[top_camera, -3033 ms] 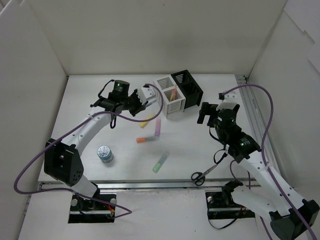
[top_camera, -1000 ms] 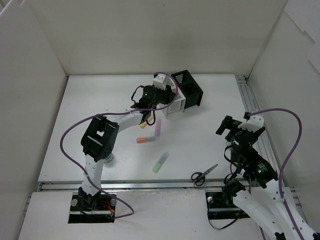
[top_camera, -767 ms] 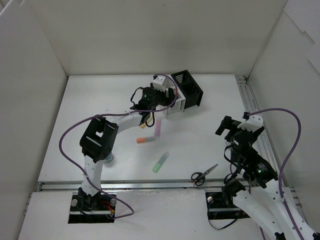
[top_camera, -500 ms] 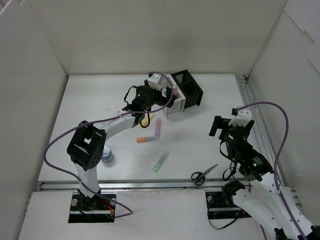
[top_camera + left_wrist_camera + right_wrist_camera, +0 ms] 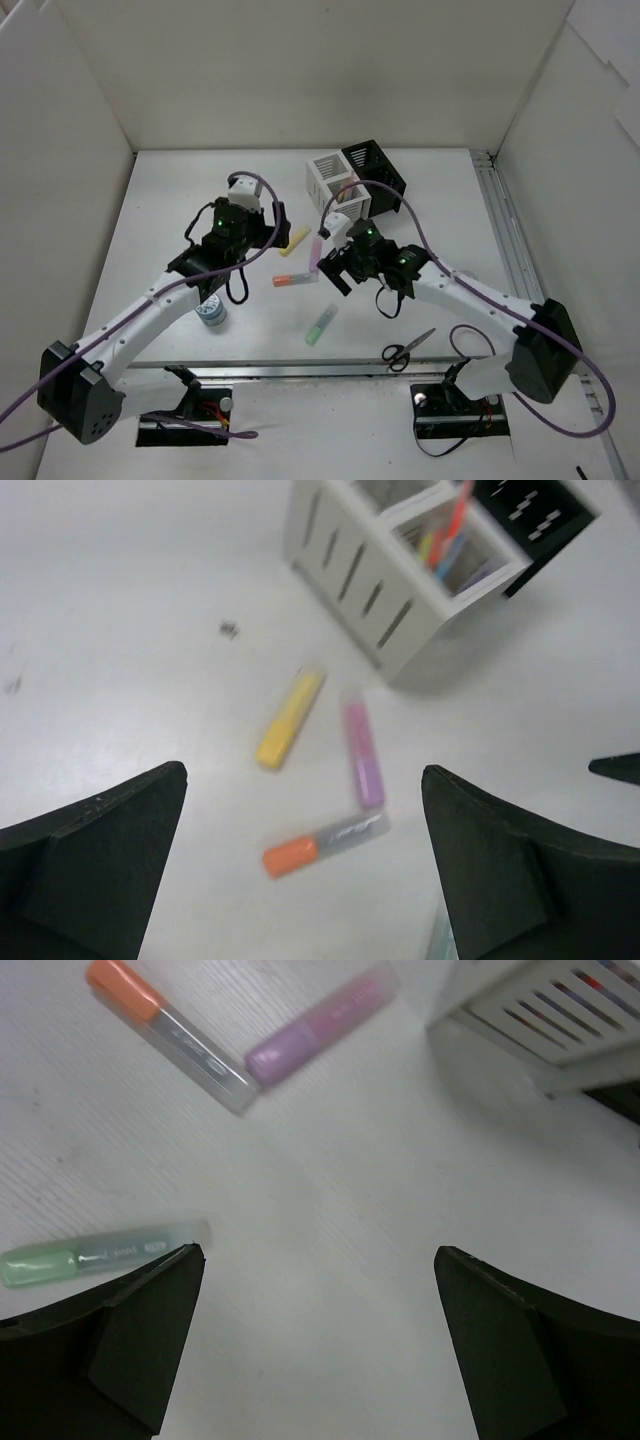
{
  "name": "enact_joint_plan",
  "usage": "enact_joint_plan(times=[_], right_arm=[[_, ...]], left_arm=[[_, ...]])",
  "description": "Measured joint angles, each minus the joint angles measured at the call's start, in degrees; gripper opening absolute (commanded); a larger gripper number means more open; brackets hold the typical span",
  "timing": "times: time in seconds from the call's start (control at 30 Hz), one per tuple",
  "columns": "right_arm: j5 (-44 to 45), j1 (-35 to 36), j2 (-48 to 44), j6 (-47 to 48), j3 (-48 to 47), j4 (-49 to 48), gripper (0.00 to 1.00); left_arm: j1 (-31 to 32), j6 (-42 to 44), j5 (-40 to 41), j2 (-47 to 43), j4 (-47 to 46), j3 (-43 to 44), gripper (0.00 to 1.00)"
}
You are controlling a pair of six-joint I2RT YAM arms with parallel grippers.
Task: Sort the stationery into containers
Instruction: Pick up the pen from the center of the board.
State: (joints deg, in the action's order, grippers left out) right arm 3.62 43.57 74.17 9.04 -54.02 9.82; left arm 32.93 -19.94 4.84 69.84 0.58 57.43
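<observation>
Stationery lies loose on a white table [image 5: 150, 200], two robot grippers poised over it.

At the centre of the overhead frame we see the yellow marker [image 5: 294, 241], purple marker [image 5: 316, 254] and orange marker [image 5: 291, 279] close together, the purple and orange ends meeting. The green marker [image 5: 321, 325] lies apart below them, the scissors [image 5: 409, 349] lower right, and the dotted jar [image 5: 210, 309] lower left by the left arm. The white holder [image 5: 333, 178] and black holder [image 5: 375, 172] stand joined at upper centre; one white compartment holds coloured sticks. The left gripper [image 5: 300, 780] hangs just left of the yellow marker and the right gripper [image 5: 318, 1255] just right of the purple one. Both are spread wide, holding nothing.
</observation>
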Motion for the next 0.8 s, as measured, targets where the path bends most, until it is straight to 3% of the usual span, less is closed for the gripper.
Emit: enact_joint_plan(times=[0.17, 0.3, 0.53, 0.63, 0.8], right_arm=[[-11.15, 1.9, 15.21, 6.08, -6.6, -7.08, 0.98], [-17.31, 2.45, 26.67, 9.29, -13.11, -10.97, 0.98], [-23.08, 2.78, 39.89, 13.7, -23.34, -9.49, 0.96], [-23.65, 3.02, 43.01, 14.99, -26.05, -7.74, 0.9], [-24.13, 3.19, 44.57, 16.04, -26.43, -5.73, 0.7]], left_arm=[[-2.43, -6.36, 7.8, -9.51, 12.48, -9.03, 1.0], [-5.53, -11.89, 11.56, -14.03, 22.45, -10.4, 0.99], [-8.87, -16.22, 13.49, -22.05, 28.72, -12.15, 1.0], [-9.27, -16.76, 13.55, -24.06, 30.01, -12.96, 0.99], [-9.79, -17.09, 13.77, -25.46, 30.53, -13.77, 0.99]])
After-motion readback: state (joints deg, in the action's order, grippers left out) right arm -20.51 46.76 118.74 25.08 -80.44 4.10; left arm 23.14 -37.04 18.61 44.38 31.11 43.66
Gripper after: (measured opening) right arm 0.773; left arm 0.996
